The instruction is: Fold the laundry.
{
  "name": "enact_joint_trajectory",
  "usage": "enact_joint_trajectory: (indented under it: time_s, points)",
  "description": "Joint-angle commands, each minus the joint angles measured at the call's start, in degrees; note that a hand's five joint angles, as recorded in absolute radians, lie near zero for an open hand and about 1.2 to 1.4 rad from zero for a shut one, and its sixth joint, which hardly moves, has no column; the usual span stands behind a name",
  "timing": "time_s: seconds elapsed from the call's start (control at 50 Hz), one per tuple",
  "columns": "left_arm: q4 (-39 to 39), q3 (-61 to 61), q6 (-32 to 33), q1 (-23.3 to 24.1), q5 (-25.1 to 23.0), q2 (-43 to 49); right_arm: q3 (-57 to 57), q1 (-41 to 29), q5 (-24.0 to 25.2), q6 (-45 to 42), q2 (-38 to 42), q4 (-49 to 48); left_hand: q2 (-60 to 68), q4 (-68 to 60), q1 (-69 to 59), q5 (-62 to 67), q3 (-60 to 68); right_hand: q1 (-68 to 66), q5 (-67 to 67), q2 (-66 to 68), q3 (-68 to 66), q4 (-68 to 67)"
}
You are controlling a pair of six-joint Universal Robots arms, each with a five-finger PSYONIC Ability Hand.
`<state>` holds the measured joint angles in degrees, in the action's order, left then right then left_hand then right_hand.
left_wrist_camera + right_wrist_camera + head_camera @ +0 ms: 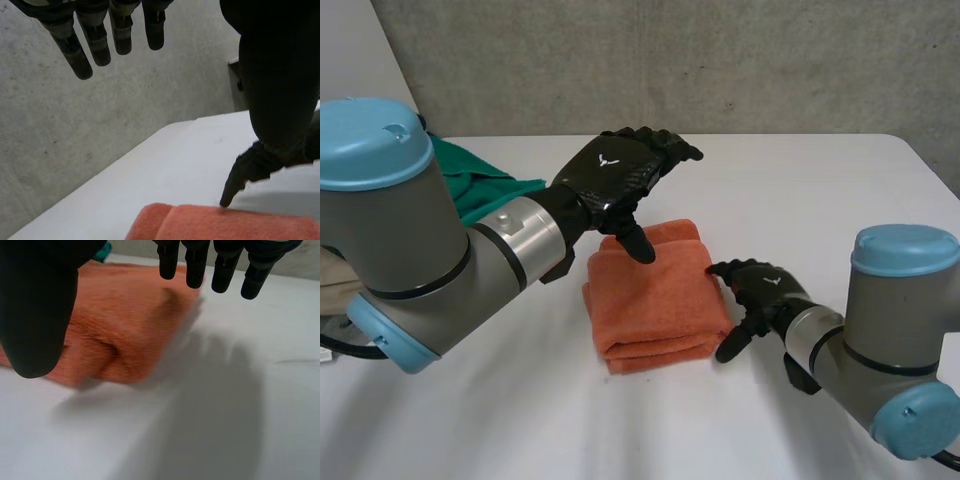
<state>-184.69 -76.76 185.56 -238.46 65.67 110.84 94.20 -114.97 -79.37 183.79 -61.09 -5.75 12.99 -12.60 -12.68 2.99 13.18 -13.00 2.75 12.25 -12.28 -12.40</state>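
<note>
Orange folded terry towel: keep flat, lifting empty straight-fingered left hand and empty relaxed right hand clear of edges.

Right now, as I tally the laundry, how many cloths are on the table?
At least 3: a folded orange towel in the middle of the table, a beige-brown cloth at the left edge, a green cloth behind the left arm, which may hide more.

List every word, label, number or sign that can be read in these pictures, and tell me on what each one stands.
There are no readable words or numbers.
A small white emblem, not letters, stands on the back of the left hand and of the right hand.
The orange cloth bears no visible label.
</note>
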Motion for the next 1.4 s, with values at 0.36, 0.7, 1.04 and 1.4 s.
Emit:
enact_joint_trajectory:
  time_s: [0.36, 0.7, 1.04, 1.4]
  points:
    - [-0.14, -0.14, -0.81, 1.24, 0.6, -0.18, -6.04, -0.95, -1.75, 6.84, 8.8, -9.62, 1.43, -1.82, -1.74, 1.43, 1.24, -67.0, 67.25, 67.75, -67.72, -67.6]
    - [-0.49, 0.74, -0.9, 1.15, 0.77, -0.27, -30.81, 14.06, -9.66, 13.35, 16.61, -8.41, 1.43, -1.82, -1.74, 1.43, 1.24, -67.0, 67.25, 67.75, -67.72, -67.6]
    - [-0.49, 1.88, -0.9, 1.33, 0.86, -0.36, -52.45, 25.67, -4.0, 12.73, 28.93, 0.55, 1.43, -1.82, -1.74, 1.43, 1.24, -62.07, 62.32, 62.82, -62.78, -62.67]
    - [-0.49, 0.74, -0.99, 2.03, 0.77, 0.52, -54.29, 25.24, 22.14, -2.74, 31.47, 10.49, 1.43, -1.82, -1.74, 1.43, 1.24, 3.0, -2.75, -2.25, 2.28, 2.4]
